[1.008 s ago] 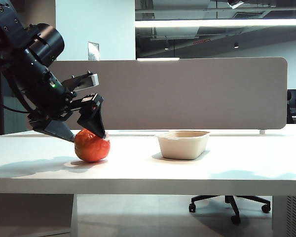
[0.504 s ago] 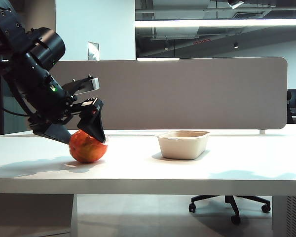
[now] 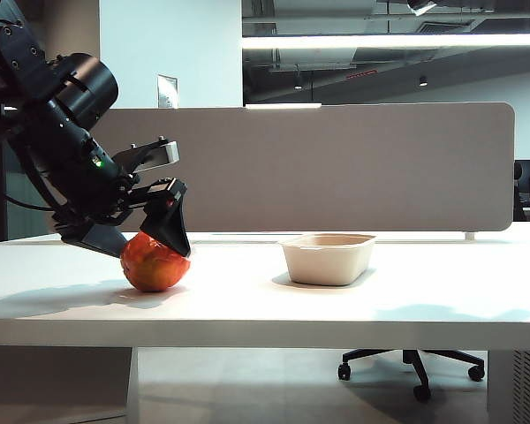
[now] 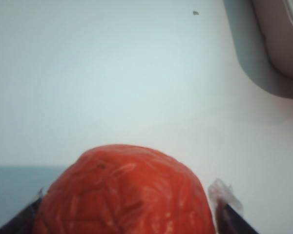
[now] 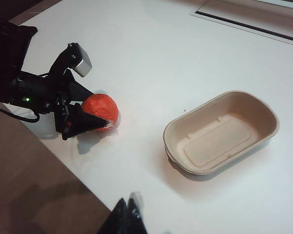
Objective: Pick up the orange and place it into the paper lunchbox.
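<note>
The orange, reddish and wrinkled, rests on the white table at the left. My left gripper is open and tilted down over it, one finger on each side. In the left wrist view the orange fills the space between the fingers of the left gripper. The paper lunchbox, beige and with nothing in it, stands to the right of the orange. The right wrist view looks down on the orange and lunchbox. My right gripper is shut, holds nothing and hangs above the table's near edge.
A beige partition panel runs along the back of the table. An office chair base shows under the table. One corner of the lunchbox reaches into the left wrist view.
The left gripper has sunk slightly lower around the orange. The orange has shifted a little to the left on the table. The jaws stay wide.
</note>
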Controlling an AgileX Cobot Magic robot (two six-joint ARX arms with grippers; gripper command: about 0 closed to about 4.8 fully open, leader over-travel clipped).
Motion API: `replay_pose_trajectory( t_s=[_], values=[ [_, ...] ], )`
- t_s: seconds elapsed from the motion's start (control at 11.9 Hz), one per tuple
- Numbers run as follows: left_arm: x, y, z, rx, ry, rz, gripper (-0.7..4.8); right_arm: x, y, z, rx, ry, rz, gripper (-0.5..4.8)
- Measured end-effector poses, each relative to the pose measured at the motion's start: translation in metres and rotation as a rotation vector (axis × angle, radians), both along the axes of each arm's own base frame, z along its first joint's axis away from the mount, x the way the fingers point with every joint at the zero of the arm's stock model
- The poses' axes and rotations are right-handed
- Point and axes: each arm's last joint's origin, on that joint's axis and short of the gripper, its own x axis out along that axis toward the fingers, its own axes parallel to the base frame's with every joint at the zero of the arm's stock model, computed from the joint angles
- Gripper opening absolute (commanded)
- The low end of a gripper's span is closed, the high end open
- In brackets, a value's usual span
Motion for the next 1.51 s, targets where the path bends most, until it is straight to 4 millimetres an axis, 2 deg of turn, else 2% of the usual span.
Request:
replay_pose_trajectory(
  t_s=[0.08, 0.17, 0.59, 0.84, 0.92, 1.09, 1.18, 1.43, 1.51],
  values=[
    [0.000, 0.000, 0.000, 0.000, 0.000, 0.000, 3.98, 0.000, 0.000, 0.000, 0.000, -0.001, 0.000, -0.04],
    [0.000, 0.000, 0.000, 0.000, 0.000, 0.000, 3.62, 0.000, 0.000, 0.000, 0.001, -0.003, 0.000, -0.04],
    [0.000, 0.000, 0.000, -0.001, -0.002, -0.001, 3.67, 0.000, 0.000, 0.000, 0.001, -0.003, 0.000, -0.04],
    [0.006, -0.004, 0.039, -0.104, -0.108, -0.045, 3.67, 0.000, 0.000, 0.000, 0.001, -0.003, 0.000, -0.04],
    [0.025, -0.014, 0.105, -0.238, -0.259, -0.046, 3.67, 0.000, 0.000, 0.000, -0.008, -0.001, -0.014, -0.04],
    [0.025, -0.031, 0.129, -0.269, -0.321, -0.089, 3.68, 0.000, -0.002, -0.003, -0.047, 0.020, -0.073, -0.04],
    [0.021, -0.055, 0.139, -0.290, -0.351, -0.148, 3.68, 0.000, -0.003, -0.004, -0.067, 0.027, -0.100, -0.04],
    [0.026, -0.073, 0.140, -0.294, -0.367, -0.168, 3.68, -0.002, -0.004, -0.003, -0.067, 0.019, -0.099, -0.04],
    [0.033, -0.086, 0.138, -0.297, -0.366, -0.185, 3.68, -0.003, -0.004, -0.002, -0.067, 0.016, -0.099, -0.04]
  ],
)
